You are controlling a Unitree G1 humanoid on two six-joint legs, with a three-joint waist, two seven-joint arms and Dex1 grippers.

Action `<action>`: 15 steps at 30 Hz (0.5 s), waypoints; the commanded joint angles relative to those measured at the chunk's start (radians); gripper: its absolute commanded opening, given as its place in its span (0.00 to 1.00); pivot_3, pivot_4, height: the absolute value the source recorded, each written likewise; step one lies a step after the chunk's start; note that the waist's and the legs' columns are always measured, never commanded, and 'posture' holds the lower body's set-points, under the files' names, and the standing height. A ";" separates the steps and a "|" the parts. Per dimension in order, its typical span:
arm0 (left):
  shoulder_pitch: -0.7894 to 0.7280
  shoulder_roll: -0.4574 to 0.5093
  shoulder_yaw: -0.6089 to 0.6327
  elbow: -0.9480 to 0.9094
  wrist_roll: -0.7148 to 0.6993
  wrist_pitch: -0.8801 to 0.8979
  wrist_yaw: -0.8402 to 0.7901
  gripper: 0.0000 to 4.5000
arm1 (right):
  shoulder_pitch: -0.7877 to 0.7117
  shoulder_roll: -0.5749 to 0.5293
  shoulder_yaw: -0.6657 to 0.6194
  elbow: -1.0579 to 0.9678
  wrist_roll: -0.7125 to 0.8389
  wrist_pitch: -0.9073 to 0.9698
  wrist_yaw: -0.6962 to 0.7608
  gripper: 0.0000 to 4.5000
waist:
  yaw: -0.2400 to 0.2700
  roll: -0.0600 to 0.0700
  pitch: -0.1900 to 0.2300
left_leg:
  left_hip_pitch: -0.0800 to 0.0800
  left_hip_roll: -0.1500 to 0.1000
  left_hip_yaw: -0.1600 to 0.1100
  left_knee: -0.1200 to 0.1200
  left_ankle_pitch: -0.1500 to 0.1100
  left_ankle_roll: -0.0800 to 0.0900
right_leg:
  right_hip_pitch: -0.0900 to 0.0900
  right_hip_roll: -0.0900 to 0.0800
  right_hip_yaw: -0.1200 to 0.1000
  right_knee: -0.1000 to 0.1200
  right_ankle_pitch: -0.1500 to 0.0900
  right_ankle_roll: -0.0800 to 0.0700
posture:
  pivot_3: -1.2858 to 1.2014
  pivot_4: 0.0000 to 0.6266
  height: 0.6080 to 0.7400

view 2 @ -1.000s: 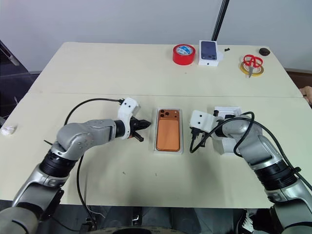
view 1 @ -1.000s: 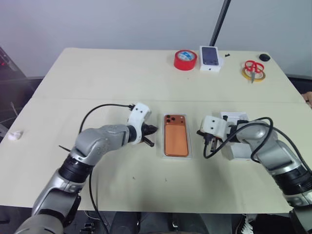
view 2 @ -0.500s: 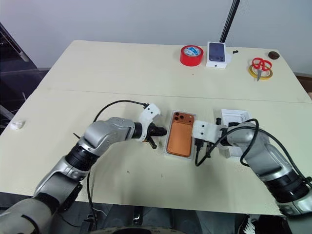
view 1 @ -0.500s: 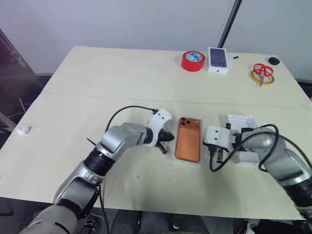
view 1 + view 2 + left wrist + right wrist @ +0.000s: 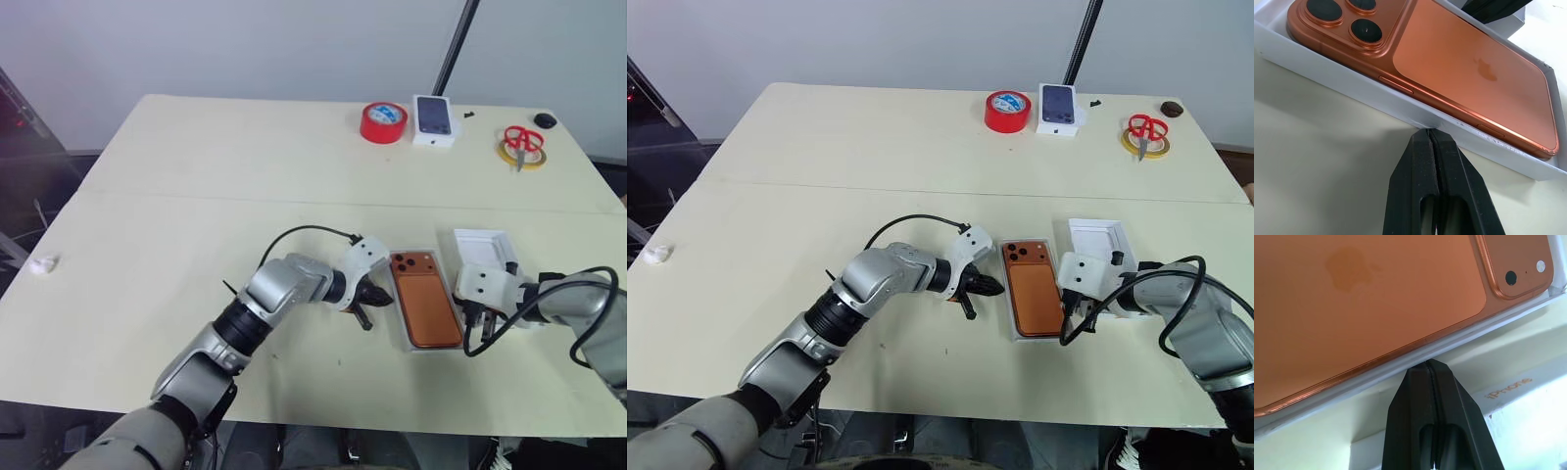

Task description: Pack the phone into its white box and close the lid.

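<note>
The copper-orange phone (image 5: 426,311) lies back up in the white box (image 5: 404,315), slightly askew near the table's front edge. My left gripper (image 5: 378,298) is shut, and its tip (image 5: 1430,134) rests against the box's left wall (image 5: 1352,81). Shut as well, my right gripper (image 5: 471,319) has its tip (image 5: 1428,364) at the box's right rim (image 5: 1449,346). Just behind the right gripper lies the lid (image 5: 483,243), open side up and partly hidden by that arm. Neither gripper holds anything.
At the far edge stand a red tape roll (image 5: 384,122), a small white box with a phone picture (image 5: 434,119), red scissors on a yellow tape ring (image 5: 521,145) and a black pole (image 5: 458,49). A crumpled white scrap (image 5: 42,262) lies at the left edge.
The box with the phone has slid right and nearer the front edge, turning a little. My left gripper followed it to the right; my right gripper drew back to the right.
</note>
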 commanded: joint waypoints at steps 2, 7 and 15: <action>-0.024 -0.006 0.089 -0.007 0.006 -0.025 0.005 0.01 | -0.006 -0.039 -0.100 -0.055 0.066 0.035 0.030 0.00 | 0.000 0.001 0.000 | 0.000 0.000 0.000 0.000 0.000 0.000 | 0.000 0.000 0.000 0.000 0.000 0.000 | 0.52 0.24 0.89; 0.002 0.029 0.151 -0.040 0.000 -0.003 0.009 0.00 | 0.022 -0.085 -0.187 -0.109 0.162 0.136 0.096 0.27 | 0.001 0.001 0.000 | 0.000 0.001 -0.001 0.000 0.000 0.000 | 0.000 0.000 0.000 0.000 0.000 0.000 | 0.52 0.24 0.89; 0.137 0.156 0.235 -0.234 -0.003 -0.159 -0.046 0.00 | -0.073 -0.063 -0.200 -0.117 0.265 0.513 0.006 0.72 | -0.002 0.002 0.000 | 0.000 0.002 -0.001 0.000 0.000 -0.001 | 0.000 -0.001 0.000 0.001 0.000 0.000 | 0.52 0.24 0.89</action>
